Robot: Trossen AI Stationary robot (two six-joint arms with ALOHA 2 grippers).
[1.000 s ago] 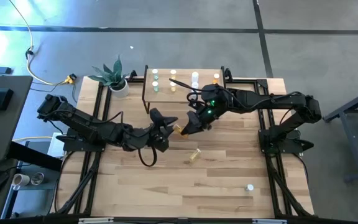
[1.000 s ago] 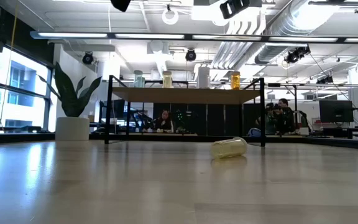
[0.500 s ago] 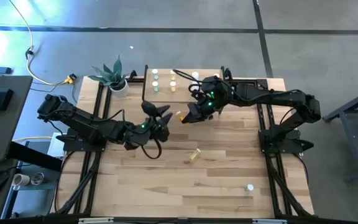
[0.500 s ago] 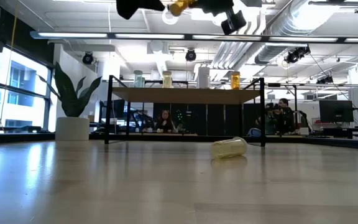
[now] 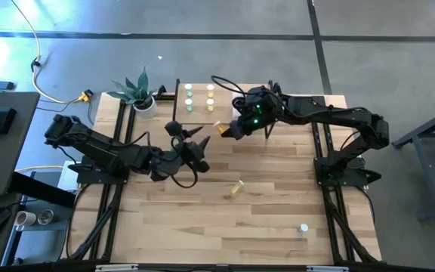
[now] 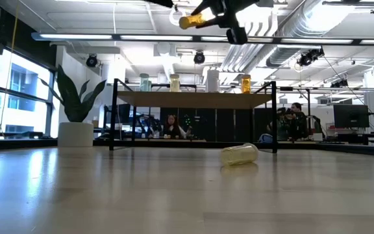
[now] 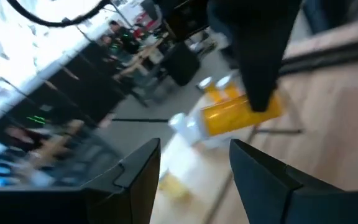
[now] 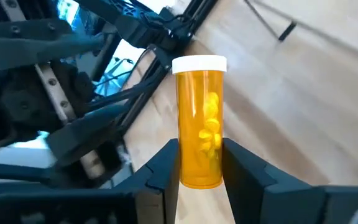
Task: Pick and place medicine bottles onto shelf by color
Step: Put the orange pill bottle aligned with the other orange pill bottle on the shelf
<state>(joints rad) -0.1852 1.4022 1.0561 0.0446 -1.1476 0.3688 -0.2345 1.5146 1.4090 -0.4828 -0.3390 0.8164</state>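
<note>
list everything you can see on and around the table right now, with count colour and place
orange pill bottle with white cap: one, held in the right gripper above the table
yellow pill bottle: one, lying on its side mid-table
small pale-capped bottle: one, near the table's right front
bottles on the low wooden shelf: four visible in the low view, green, yellow, white, orange
potted green plant: one, far left corner
left gripper: open, empty, beside the shelf
right gripper: shut on the orange bottle

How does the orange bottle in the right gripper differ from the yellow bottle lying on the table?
The orange bottle is deep amber and held in the air by the right gripper; the yellow bottle is pale and lies on its side on the table, untouched. Both are small pill bottles.
</note>
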